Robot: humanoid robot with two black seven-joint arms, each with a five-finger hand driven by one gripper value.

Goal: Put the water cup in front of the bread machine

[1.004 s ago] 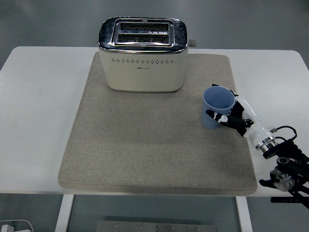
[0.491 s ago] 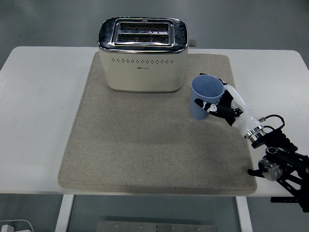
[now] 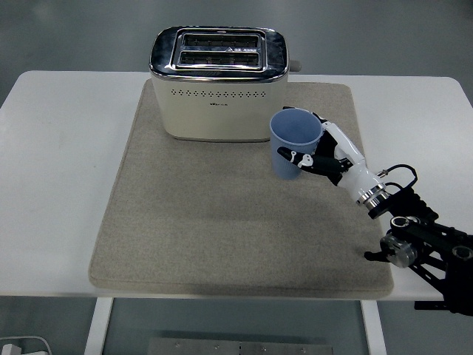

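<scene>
A light blue water cup [image 3: 294, 140] stands upright, held in my right hand [image 3: 319, 151], whose fingers wrap around its right side. The cup is over the grey mat [image 3: 222, 222], just right of and in front of the cream toaster's [image 3: 219, 89] lower right corner. The cup hangs clear above the mat. The toaster stands at the mat's back edge with its chrome top and two empty slots facing up. My right arm [image 3: 414, 237] comes in from the lower right. My left arm is out of view.
The white table [image 3: 59, 185] shows on both sides of the mat. The mat's middle and front lie bare in front of the toaster. The toaster's lever knob [image 3: 295, 66] sticks out at its right end.
My right hand has carried the cup leftward and a little farther back, from the mat's right edge toward the toaster's front right corner. The arm has followed it in.
</scene>
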